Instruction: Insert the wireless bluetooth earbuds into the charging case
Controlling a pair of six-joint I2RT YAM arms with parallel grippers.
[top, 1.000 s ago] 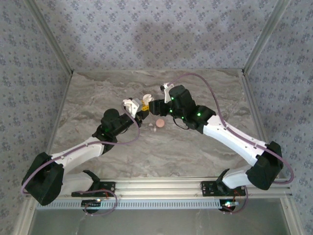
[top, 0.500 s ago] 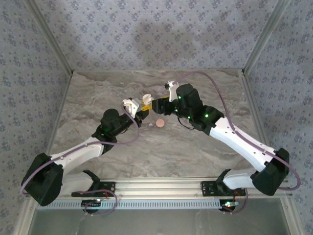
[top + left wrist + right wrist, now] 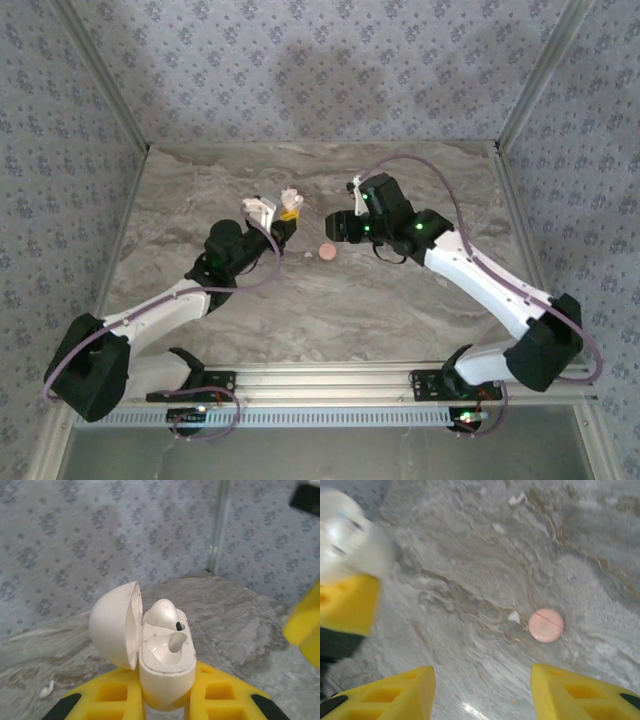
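The marble table (image 3: 400, 330) lies bare across its near half and along both sides, leaving wide room for either arm. The crowded spot is mid-table, toward the back. There the left gripper (image 3: 289, 213) holds the charging case (image 3: 291, 198), with the right gripper (image 3: 332, 229) just beside it and only a narrow gap between them. Below that gap, a round pink puck (image 3: 327, 251) and a tiny pale patch (image 3: 308, 256) lie close together on the marble. Patterned walls (image 3: 330, 70) and metal frame posts (image 3: 540, 75) close off the back and sides. The case's lid (image 3: 114, 625) stands swung aside, leaving its mouth uncovered from above.
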